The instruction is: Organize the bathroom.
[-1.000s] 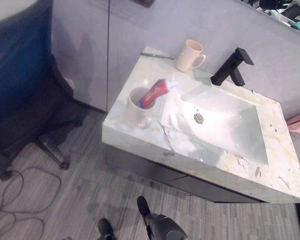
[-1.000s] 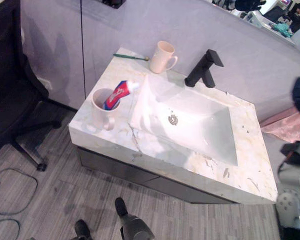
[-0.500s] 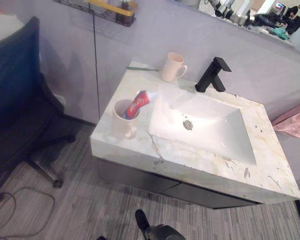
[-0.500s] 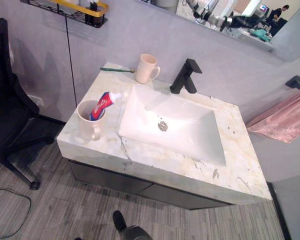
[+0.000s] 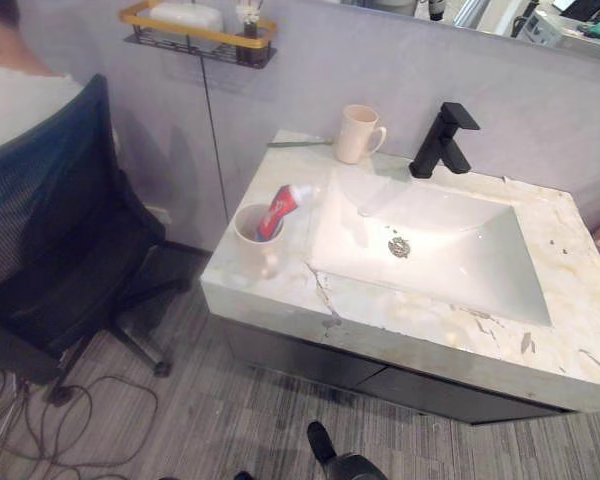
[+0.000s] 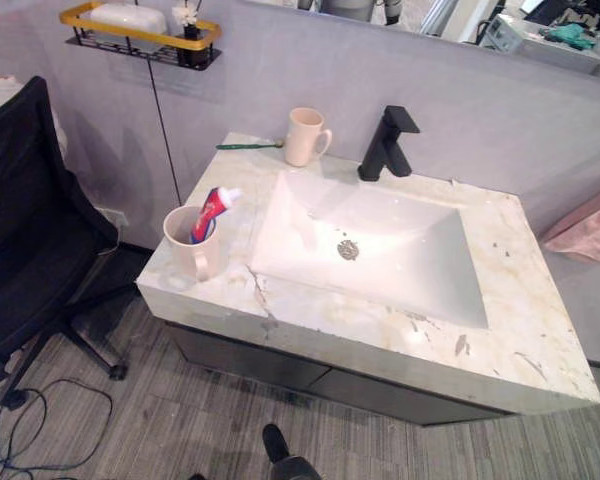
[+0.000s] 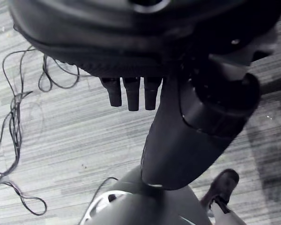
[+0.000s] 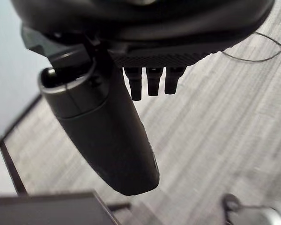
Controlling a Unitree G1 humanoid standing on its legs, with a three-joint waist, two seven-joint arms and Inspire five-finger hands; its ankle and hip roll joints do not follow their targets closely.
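Toothpaste tube (image 6: 209, 213), red/blue, white cap, tilted in cup (image 6: 186, 247)

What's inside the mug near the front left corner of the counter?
A red and blue toothpaste tube stands tilted in the mug, white cap up, leaning toward the sink. Its lower end and the mug's bottom are hidden.

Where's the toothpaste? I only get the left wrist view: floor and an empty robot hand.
Observer: The toothpaste tube leans in a mug at the counter's front left corner.
Operator: Toothbrush?
Observer: The toothbrush lies flat at the counter's back edge, left of a second mug.
Operator: Right side holding anything?
Observer: No. The right robot hand hangs over the floor, fingers straight, empty.
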